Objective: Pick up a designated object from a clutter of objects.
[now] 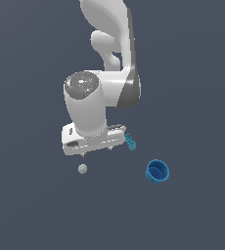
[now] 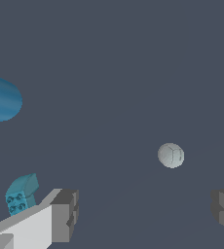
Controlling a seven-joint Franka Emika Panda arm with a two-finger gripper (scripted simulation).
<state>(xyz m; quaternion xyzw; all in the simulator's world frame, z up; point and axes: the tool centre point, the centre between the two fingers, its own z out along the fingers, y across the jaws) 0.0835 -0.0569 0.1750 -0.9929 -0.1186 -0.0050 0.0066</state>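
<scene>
- Far left of the exterior frame is just flat dark grey floor (image 1: 26, 205), same plain surface everywhere.
- Left of centre, a bit below the middle: the tiny pale grey-white ball (image 1: 82, 169). That's the one to grab. It sits alone on the floor, just under the arm's hand and clear of everything else.
- Centre: the white Panda arm (image 1: 107, 53) drops in from the top of the frame, and its wrist and hand block hide most of the middle.
- The gripper (image 1: 101, 149) hangs right over the floor, above the ball and slightly toward the exterior view's right. From this angle only little fingertip stubs poke out under the hand.
- The wrist view sorts it out: the two grey fingers (image 2: 65, 214) sit at opposite lower corners of that frame with a big gap of bare floor between them, so the jaws are spread wide and gripping nothing. The ball shows up there too, beyond the tips and not touching either one.
- Right of centre: the teal studded brick (image 1: 130, 142), partly tucked behind the edge of the hand, tilted.
- Furthest right, lower down: the blue cup (image 1: 157, 171), its open mouth showing, well apart from the ball.
- No yellow lump visible in either shot.
</scene>
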